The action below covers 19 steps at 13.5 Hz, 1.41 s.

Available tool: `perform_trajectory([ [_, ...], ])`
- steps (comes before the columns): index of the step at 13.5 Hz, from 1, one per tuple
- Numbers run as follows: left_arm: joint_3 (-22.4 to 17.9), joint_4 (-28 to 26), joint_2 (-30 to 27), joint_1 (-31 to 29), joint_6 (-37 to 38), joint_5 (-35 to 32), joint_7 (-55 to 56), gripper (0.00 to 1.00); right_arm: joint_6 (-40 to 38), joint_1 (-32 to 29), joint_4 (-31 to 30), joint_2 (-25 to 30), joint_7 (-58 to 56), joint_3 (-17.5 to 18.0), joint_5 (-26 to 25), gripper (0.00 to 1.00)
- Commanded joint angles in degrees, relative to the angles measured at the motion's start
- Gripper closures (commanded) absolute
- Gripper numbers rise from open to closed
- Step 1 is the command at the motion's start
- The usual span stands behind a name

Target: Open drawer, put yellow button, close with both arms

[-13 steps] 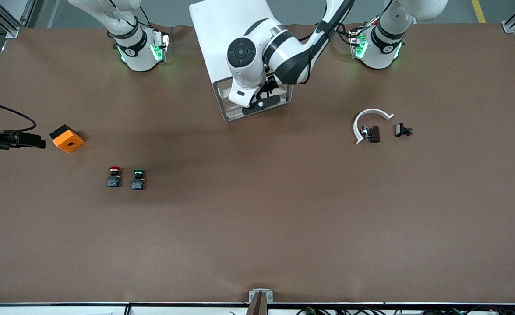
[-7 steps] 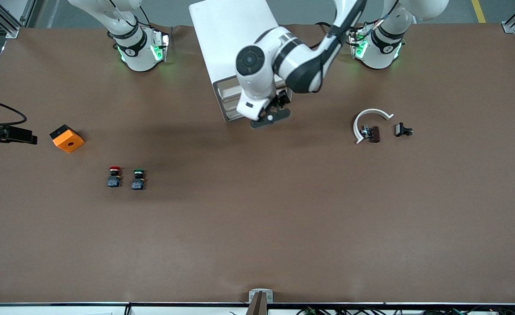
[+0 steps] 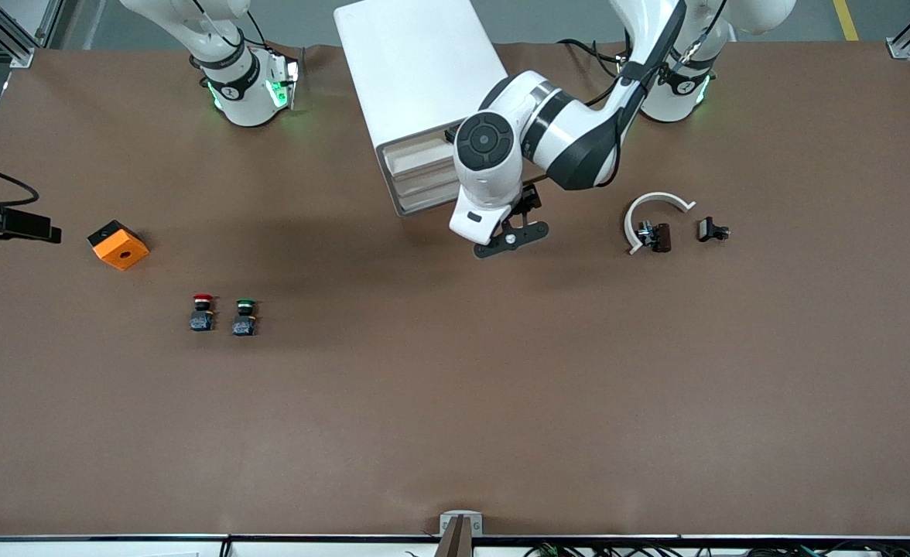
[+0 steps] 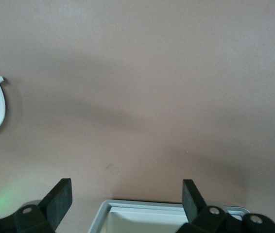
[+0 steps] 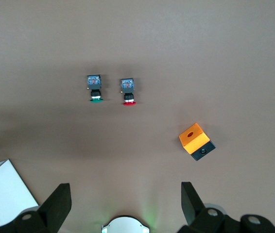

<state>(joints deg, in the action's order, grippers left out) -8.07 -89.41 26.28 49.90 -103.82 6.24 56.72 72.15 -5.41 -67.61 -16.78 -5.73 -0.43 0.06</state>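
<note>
The white cabinet (image 3: 412, 70) stands between the arms' bases. Its cream drawer fronts face the front camera, the top drawer (image 3: 420, 152) uppermost. I cannot tell whether that drawer stands open. The yellow button is partly in view. My left gripper (image 3: 511, 238) is open and empty, over bare table just in front of the cabinet. In the left wrist view (image 4: 125, 190) a grey-rimmed white edge of the cabinet (image 4: 171, 213) lies between its fingers. My right gripper (image 5: 123, 196) is open and empty, held high above the table near its own base.
A red-capped button (image 3: 202, 312) and a green-capped button (image 3: 244, 317) stand side by side toward the right arm's end, with an orange box (image 3: 118, 244) beside them. A white arc (image 3: 652, 213), a dark part (image 3: 660, 237) and a black clip (image 3: 712, 230) lie toward the left arm's end.
My left gripper has drawn away from the cabinet's drawer fronts, toward the front camera and the left arm's end, and is now over bare table.
</note>
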Motion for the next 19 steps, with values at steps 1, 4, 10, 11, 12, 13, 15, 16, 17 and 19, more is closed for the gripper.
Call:
perform_trajectory([
  [1,0.33,0.47,-3.59,-5.67,2.04,-1.31,-2.67,0.00,-2.00,-1.53,0.03,2.10,0.28,0.43,1.96,0.00],
  [4,0.33,1.69,-6.41,-11.30,2.04,-7.80,-2.14,0.00,-3.86,-2.68,-0.32,5.16,-0.07,0.25,3.28,0.00],
  [10,0.42,12.93,-7.38,-26.94,11.07,-11.84,-16.25,0.00,-2.98,-0.75,-1.99,7.98,0.46,0.34,1.54,0.00],
  [11,0.51,13.12,-7.47,-28.00,12.05,-14.21,-18.99,0.00,-2.72,0.04,-1.99,8.07,0.46,0.08,0.92,0.00],
  [12,0.51,13.12,-8.26,-28.97,12.15,-15.98,-22.41,0.00,-2.37,1.61,-2.08,8.16,0.46,-0.44,0.13,0.00],
  [13,0.42,13.12,-9.22,-30.11,12.15,-16.43,-25.66,0.00,-1.93,4.33,-2.43,8.42,0.55,-2.97,-0.49,0.00],
  [15,0.60,13.04,-12.64,-33.53,12.24,-16.00,-30.94,0.00,0.00,9.00,-4.88,10.26,0.55,-8.43,0.03,0.00],
  [16,0.77,12.86,-13.96,-35.64,12.50,-15.65,-33.14,0.00,0.88,8.75,-6.37,11.23,0.55,-8.45,0.29,0.00],
  [17,0.86,12.86,-14.85,-36.88,14.06,-15.64,-34.56,0.00,1.93,8.23,-7.96,12.28,0.55,-8.27,0.38,0.00],
  [19,0.77,12.69,-16.52,-38.11,17.32,-15.12,-37.01,0.00,4.13,7.00,-11.73,14.92,0.55,-7.13,0.38,0.00],
])
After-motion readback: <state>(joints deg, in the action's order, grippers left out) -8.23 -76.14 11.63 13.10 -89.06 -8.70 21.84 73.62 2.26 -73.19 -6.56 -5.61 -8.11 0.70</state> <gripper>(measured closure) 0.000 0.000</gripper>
